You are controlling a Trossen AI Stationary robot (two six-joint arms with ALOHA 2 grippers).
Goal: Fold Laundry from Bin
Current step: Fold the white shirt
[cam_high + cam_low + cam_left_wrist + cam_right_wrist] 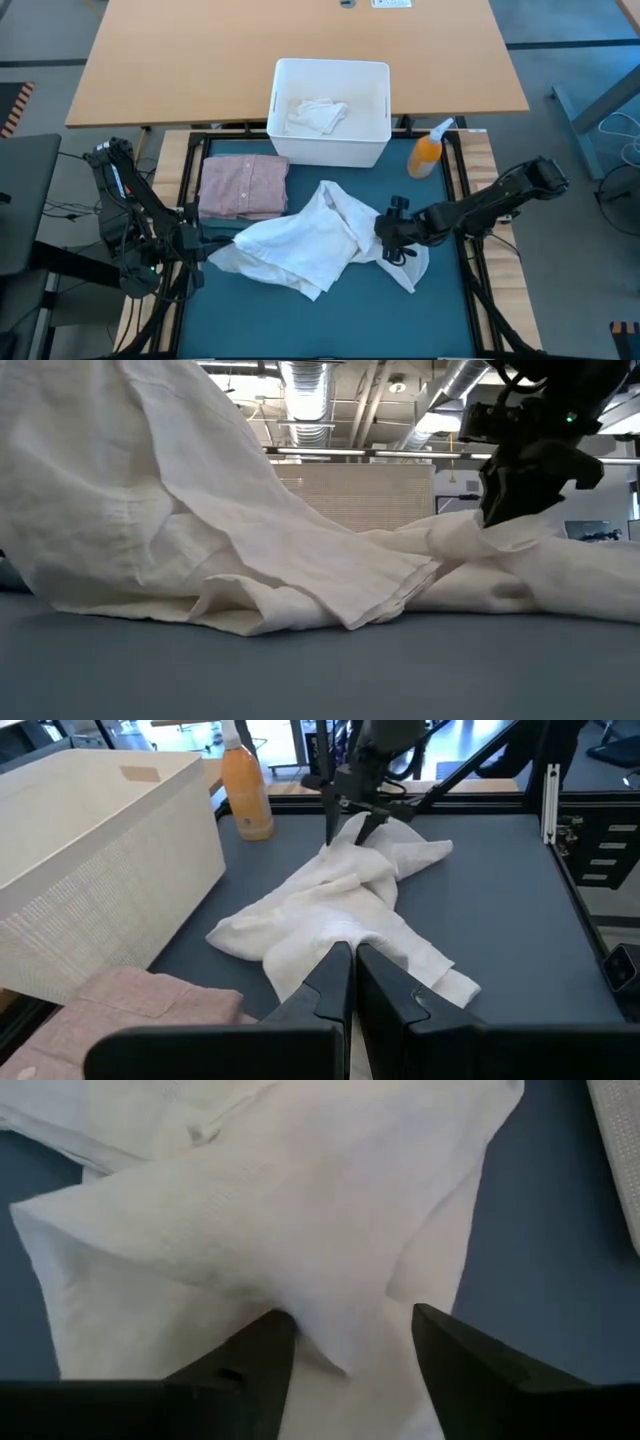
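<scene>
Reaching with right gripper (345,1342), fingers spread, straddling a white garment (300,245) fold directly beneath for a pinch. Left gripper (352,982) shut, holding up the cloth's left end. Bin (375,150) beyond.

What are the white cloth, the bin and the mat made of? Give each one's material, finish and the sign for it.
White cloth: thin woven fabric, likely linen or cotton, matte; soft creases and a visible weave.
Bin: likely plastic, textured white; stiff walls, rounded corners.
Mat: uncertain, perhaps rubber or felt; flat, dull teal surface without shine.
</scene>
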